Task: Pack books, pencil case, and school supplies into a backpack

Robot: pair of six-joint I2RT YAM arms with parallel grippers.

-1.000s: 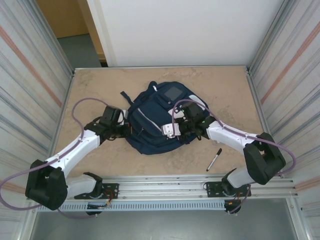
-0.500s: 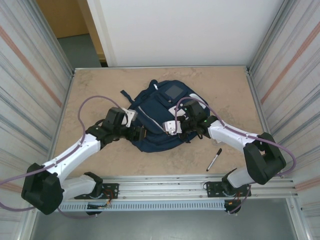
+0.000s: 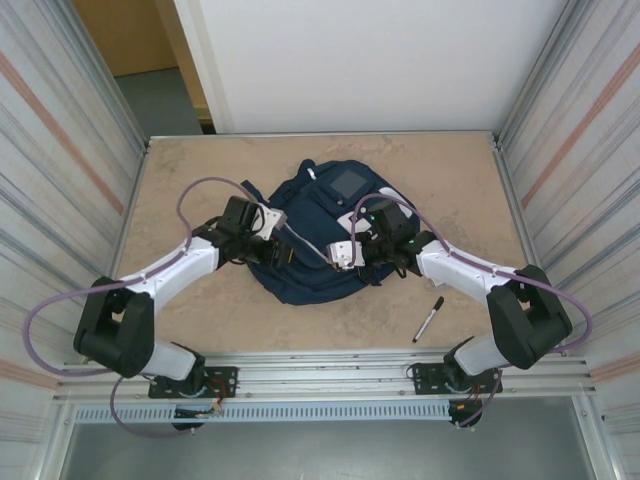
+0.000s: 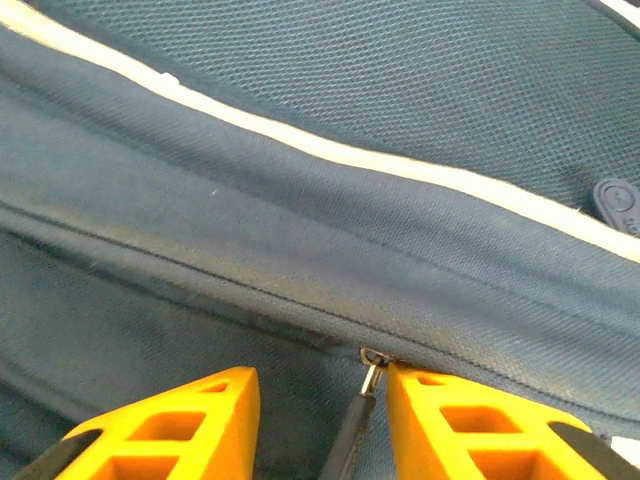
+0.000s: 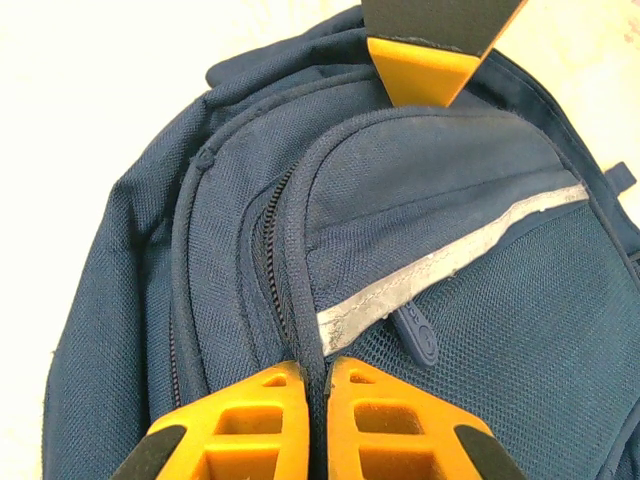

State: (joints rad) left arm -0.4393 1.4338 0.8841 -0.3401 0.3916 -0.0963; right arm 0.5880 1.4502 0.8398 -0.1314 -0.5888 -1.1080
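Backpack [image 3: 310, 270] lying mid-table [image 3: 200, 170], the zip looking closed in the left wrist view. Right gripper [image 5: 317, 372] pinching shut on a backpack pocket seam, bottom centre. Left gripper [image 4: 322, 380] standing parted astride the zip pull [image 4: 355, 435], not clamping. Marker [image 3: 429, 319] lying lower right, unpacked. Judging packing barely underway: unzipping first, then loading.

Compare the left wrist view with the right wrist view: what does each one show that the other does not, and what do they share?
Left wrist view: the left end effector, fingers apart, with a zipper pull between them, close to one finger. Right wrist view: the right end effector pinched shut on a fabric seam, plus bare table at the upper left. Both: the navy backpack and its light stripe.
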